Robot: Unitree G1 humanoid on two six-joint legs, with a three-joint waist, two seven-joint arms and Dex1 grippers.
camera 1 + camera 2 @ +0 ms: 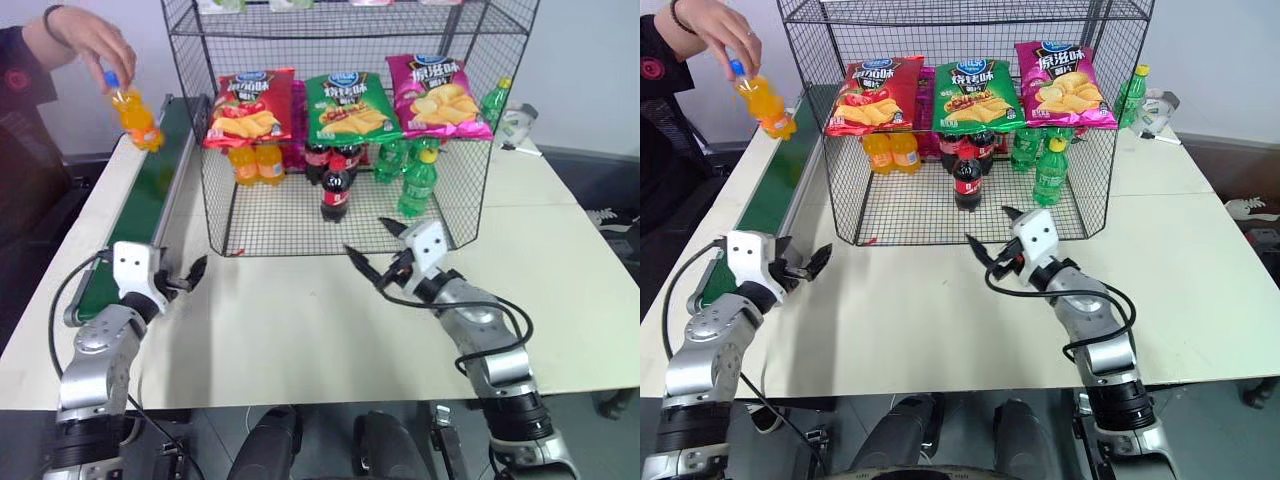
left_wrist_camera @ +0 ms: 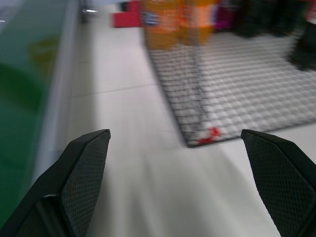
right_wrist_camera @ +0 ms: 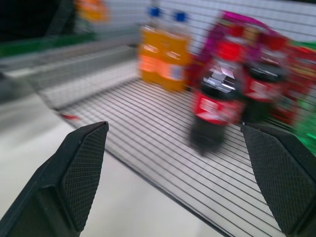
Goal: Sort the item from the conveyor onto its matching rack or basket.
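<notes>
At lower left the left gripper (image 1: 185, 279) hangs with jaws wide and empty beside the conveyor (image 1: 150, 195); the right gripper (image 1: 378, 255), also spread and empty, is at centre before the rack (image 1: 340, 120). At upper left, a person's hand (image 1: 90, 38) holds the orange bottle (image 1: 133, 112) tilted above the belt's far end, nearer the left arm, with the green belt between.

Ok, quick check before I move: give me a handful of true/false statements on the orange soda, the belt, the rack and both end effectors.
1. A person's hand holds the orange soda bottle over the conveyor. True.
2. The left end effector grips the bottle. False: it is open and empty.
3. The right end effector is open in front of the wire rack. True.
4. The rack's floor holds just cola bottles. False: orange, cola and green bottles stand there.
</notes>
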